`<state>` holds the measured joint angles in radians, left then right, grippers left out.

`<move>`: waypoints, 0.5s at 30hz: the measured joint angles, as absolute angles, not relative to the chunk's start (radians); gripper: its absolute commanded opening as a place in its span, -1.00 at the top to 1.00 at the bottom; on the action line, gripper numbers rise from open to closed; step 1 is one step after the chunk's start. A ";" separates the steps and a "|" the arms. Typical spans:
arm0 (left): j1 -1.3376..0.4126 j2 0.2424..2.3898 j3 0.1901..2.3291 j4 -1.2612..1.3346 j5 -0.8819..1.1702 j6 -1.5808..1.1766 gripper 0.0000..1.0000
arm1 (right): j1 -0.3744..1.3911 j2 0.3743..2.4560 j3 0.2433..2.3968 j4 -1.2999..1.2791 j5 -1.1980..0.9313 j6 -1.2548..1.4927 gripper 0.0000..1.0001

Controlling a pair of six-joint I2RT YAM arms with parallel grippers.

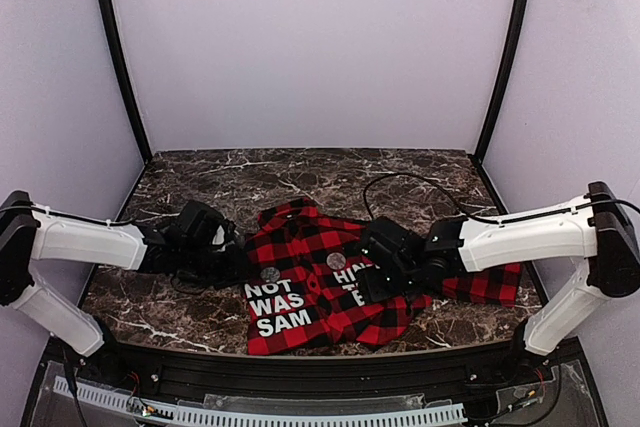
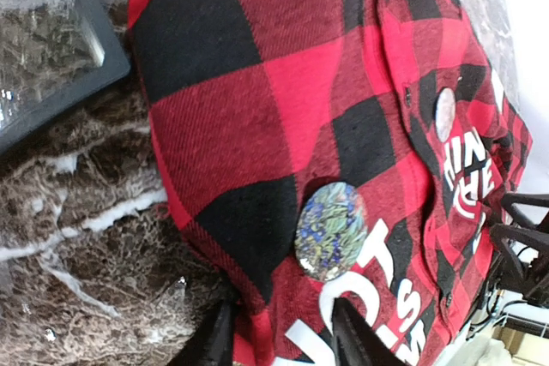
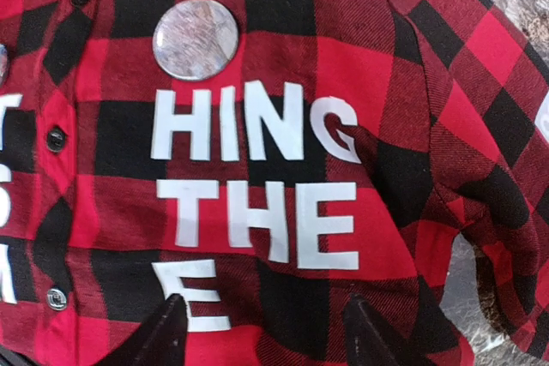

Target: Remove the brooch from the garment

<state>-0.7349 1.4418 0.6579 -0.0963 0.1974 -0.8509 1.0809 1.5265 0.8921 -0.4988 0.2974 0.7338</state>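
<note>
Centrally, on the marble table [image 1: 180, 187]: one plaid garment [image 1: 300, 237], flat, a left brooch [image 1: 270, 274] pinned above its white lettering [image 1: 277, 307], a right brooch [image 1: 336, 261] just across the button row [image 3: 56, 139]. Fingers apart on both: the left gripper [image 2: 281, 327] over the cloth's edge near the left brooch, the right gripper [image 3: 264, 327] over more lettering, its arm covering part of the garment's right side. Behind the garment, a black cable [image 1: 400, 182]; beside it, a black frame [image 2: 94, 57], contents unclear.

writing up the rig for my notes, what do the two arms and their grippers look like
The left arm and right arm share one look: white boxy links, black joints, black wrist housings. A black cable loops off the right arm. The left gripper and right gripper each have two black tapered fingers.
</note>
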 measured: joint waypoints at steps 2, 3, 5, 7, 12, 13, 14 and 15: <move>-0.734 1.433 0.657 -0.095 0.193 -0.852 0.04 | 1.103 1.527 0.947 -0.530 0.318 0.712 -0.38; -0.732 1.432 0.657 -0.094 0.192 -0.853 0.02 | 1.116 1.528 0.978 -0.537 0.324 0.708 -0.38; -0.728 1.433 0.655 -0.089 0.191 -0.854 0.02 | 1.137 1.536 1.033 -0.542 0.334 0.700 -0.38; -0.727 1.436 0.652 -0.077 0.194 -0.854 0.02 | 1.153 1.555 1.083 -0.536 0.335 0.691 -0.38; -0.723 1.478 0.652 -0.049 0.201 -0.856 0.09 | 1.168 1.622 1.130 -0.503 0.315 0.685 -0.37; -0.723 1.489 0.652 -0.049 0.200 -0.857 0.10 | 1.168 1.631 1.132 -0.500 0.310 0.685 -0.37; -0.723 1.498 0.652 -0.050 0.199 -0.858 0.12 | 1.169 1.642 1.133 -0.492 0.303 0.685 -0.37; -0.723 1.507 0.652 -0.052 0.197 -0.857 0.14 | 1.170 1.647 1.133 -0.487 0.295 0.685 -0.38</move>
<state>-0.7227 1.5074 0.6518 -0.0521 0.1970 -0.8574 1.1702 1.6466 1.1332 -0.4873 0.2955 0.6853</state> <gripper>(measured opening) 0.455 0.687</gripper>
